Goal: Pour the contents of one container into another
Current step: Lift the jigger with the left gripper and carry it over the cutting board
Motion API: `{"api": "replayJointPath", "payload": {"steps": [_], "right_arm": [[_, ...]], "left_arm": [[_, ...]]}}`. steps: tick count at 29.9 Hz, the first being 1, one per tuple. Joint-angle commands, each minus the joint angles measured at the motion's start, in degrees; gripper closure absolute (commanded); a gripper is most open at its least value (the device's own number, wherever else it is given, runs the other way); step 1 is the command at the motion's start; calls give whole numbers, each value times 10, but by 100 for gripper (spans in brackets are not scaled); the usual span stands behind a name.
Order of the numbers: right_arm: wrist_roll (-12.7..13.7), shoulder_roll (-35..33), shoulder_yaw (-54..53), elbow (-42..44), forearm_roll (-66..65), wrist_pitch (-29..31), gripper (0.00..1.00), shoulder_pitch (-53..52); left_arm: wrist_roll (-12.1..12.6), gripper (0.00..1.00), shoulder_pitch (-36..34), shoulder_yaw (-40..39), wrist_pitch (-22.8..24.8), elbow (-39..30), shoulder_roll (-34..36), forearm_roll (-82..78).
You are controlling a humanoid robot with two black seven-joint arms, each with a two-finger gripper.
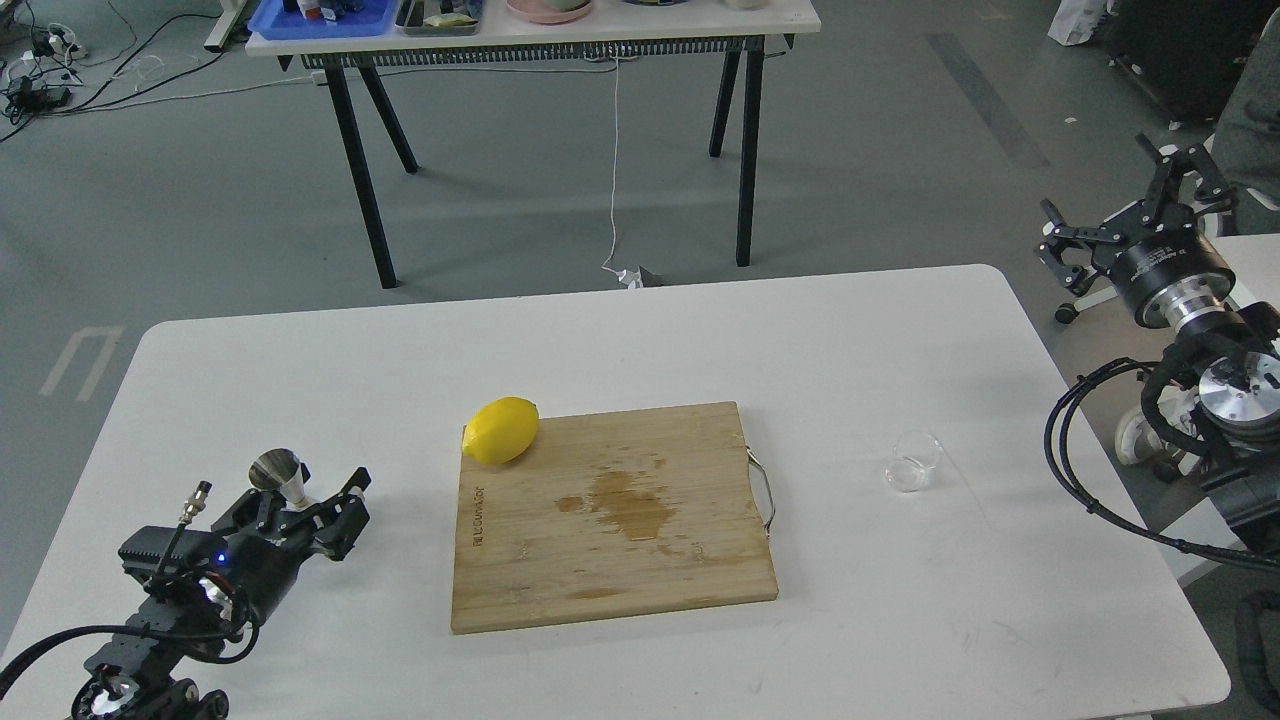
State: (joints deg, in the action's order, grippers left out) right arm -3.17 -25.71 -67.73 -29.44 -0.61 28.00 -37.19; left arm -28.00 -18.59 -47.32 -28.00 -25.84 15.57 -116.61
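Note:
The steel jigger [277, 472] stands upright near the left front of the white table [850, 330]. My left gripper [305, 502] lies low on the table, open, with its fingers on either side of the jigger's lower cone, which they partly hide; I cannot tell if they touch it. The clear glass cup [915, 462] stands alone on the right side of the table, beyond the board's handle. My right gripper [1125, 190] hangs open in the air past the table's right edge, far above and to the right of the cup, holding nothing.
A wooden cutting board [610, 520] with a wet stain lies in the middle, its metal handle [766, 490] to the right. A yellow lemon [502, 430] rests on its far left corner. A second table [540, 35] with trays stands behind.

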Motion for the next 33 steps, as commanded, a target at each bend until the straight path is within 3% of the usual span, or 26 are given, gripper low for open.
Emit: {"api": "replayJointPath", "payload": {"steps": [1,6,13,17,23,27,33], "right_arm": [[0,0,0,0,0,0,2,0],[0,0,0,0,0,0,2,0],[0,0,0,0,0,0,2,1],[0,0,0,0,0,0,2,1],[0,0,0,3,0,0,2,-2],[0,1,0,6,-1,0,2,-5],[0,1,0,8,-2,0,2,-6]], "left_arm": [[0,73,-12,6,0,20,-5,3],[0,91,-13,8,0,20,0,2],[0,94,-24,10,0,2,6,3],[0,94,-50,9,0,-43,27,3],[0,94,-150,10,0,-144,74,9],[0,93,-181,27,0,-203,40,6],[0,92,-195,100,0,-205,-87,-35]]}}
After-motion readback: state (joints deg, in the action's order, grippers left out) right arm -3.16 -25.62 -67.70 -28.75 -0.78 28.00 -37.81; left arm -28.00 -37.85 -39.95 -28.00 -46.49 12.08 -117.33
